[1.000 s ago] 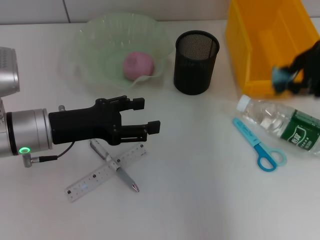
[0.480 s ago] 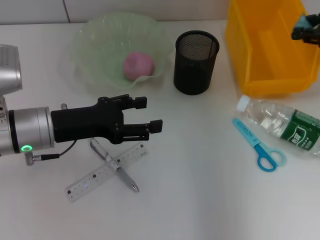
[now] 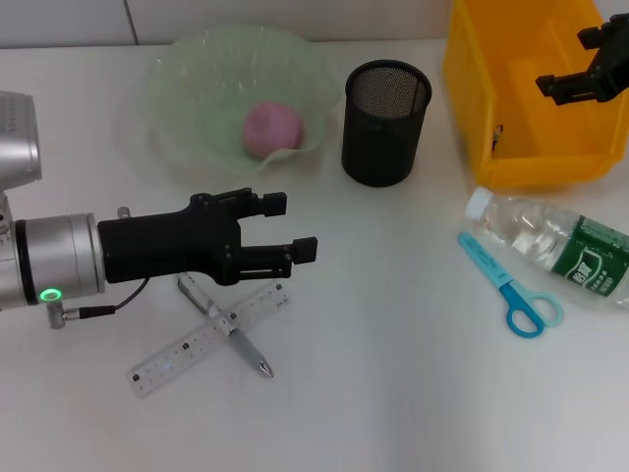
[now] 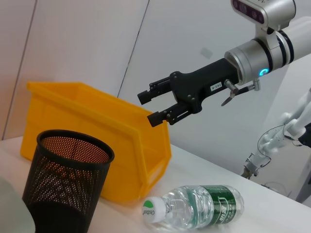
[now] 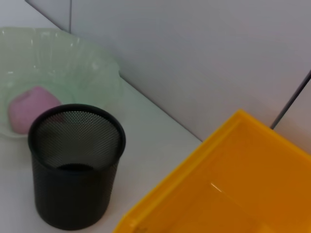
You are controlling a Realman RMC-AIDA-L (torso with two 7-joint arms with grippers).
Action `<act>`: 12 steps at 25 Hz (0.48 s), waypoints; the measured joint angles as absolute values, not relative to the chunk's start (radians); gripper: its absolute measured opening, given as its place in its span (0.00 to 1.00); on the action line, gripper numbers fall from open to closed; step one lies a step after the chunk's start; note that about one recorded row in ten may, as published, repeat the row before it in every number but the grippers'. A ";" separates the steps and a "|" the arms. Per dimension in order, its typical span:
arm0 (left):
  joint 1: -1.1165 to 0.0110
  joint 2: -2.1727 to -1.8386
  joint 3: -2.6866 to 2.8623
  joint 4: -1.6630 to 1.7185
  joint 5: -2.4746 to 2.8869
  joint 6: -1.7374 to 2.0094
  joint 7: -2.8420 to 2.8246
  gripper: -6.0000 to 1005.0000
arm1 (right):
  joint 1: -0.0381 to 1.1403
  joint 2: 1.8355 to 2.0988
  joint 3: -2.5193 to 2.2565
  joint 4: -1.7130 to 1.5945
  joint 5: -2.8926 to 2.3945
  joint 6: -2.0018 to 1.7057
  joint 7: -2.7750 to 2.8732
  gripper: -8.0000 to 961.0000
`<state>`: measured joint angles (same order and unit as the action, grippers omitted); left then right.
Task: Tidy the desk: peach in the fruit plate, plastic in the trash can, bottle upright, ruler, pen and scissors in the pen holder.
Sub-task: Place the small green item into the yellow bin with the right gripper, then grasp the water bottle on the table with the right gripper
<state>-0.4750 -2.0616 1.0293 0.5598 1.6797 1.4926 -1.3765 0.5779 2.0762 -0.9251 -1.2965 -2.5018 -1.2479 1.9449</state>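
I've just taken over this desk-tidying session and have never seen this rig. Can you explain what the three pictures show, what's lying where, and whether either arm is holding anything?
This is a two-armed robot. The head view looks down at the desk; the other two come from cameras on its wrists.

In the head view, the left gripper hangs open and empty above the ruler and pen, which lie crossed. The right gripper is open and empty over the yellow bin; the left wrist view shows it from the side.

The peach already sits in the green fruit plate. The black mesh pen holder stands between plate and bin. The bottle lies on its side, with the blue scissors beside it.

The right wrist view shows the pen holder, plate and bin, not its own fingers.
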 joint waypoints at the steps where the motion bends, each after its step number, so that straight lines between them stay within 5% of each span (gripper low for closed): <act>1: -0.475 -2.061 1.029 0.560 1.680 1.493 -1.377 0.84 | 0.571 2.077 -0.923 -1.327 -2.499 -1.288 1.945 0.76; 12: -0.484 -2.062 1.032 0.562 1.681 1.494 -1.378 0.84 | 0.573 2.073 -0.923 -1.407 -2.478 -1.656 1.946 0.81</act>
<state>-0.4836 -2.0618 1.0321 0.5620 1.6806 1.4942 -1.3776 0.5730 2.0725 -0.9232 -1.4072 -2.4781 -1.6564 1.9460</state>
